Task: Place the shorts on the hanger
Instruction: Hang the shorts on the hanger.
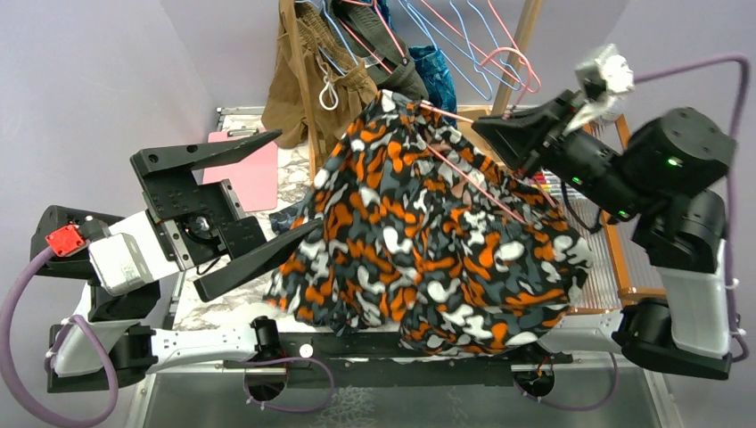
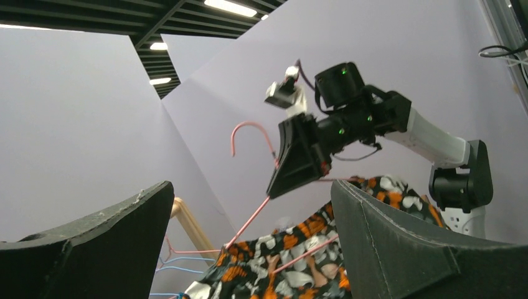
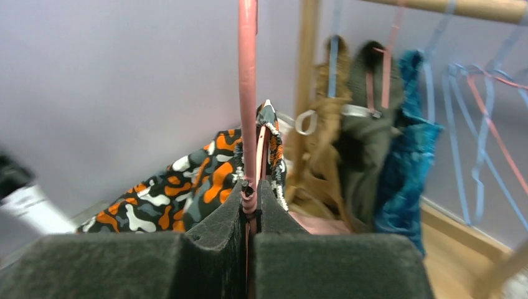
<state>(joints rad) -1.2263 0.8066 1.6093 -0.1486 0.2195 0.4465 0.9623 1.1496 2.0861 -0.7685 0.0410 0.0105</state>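
The camouflage-print shorts [image 1: 428, 241] hang draped over the pink wire hanger [image 1: 472, 183], lifted above the table's middle. My right gripper [image 1: 499, 134] is shut on the hanger just below its hook. In the right wrist view the wire [image 3: 248, 93] rises from between the closed pads [image 3: 224, 218] of the right gripper [image 3: 250, 190], with the shorts [image 3: 187, 180] beyond. My left gripper [image 1: 296, 178] stands wide open just left of the shorts, holding nothing. From the left wrist the open gripper [image 2: 252, 187] looks up at the shorts [image 2: 268, 268], the hanger [image 2: 252, 218] and the right gripper [image 2: 299, 162].
Behind the shorts, a wooden rack [image 1: 521, 45] carries brown [image 1: 299, 80], dark and teal [image 1: 437, 71] garments and several light-blue wire hangers [image 1: 468, 62]. A pink flat item [image 1: 245, 169] lies on the marble table [image 1: 223, 303] at left. A wooden slatted frame [image 1: 606, 259] lies at right.
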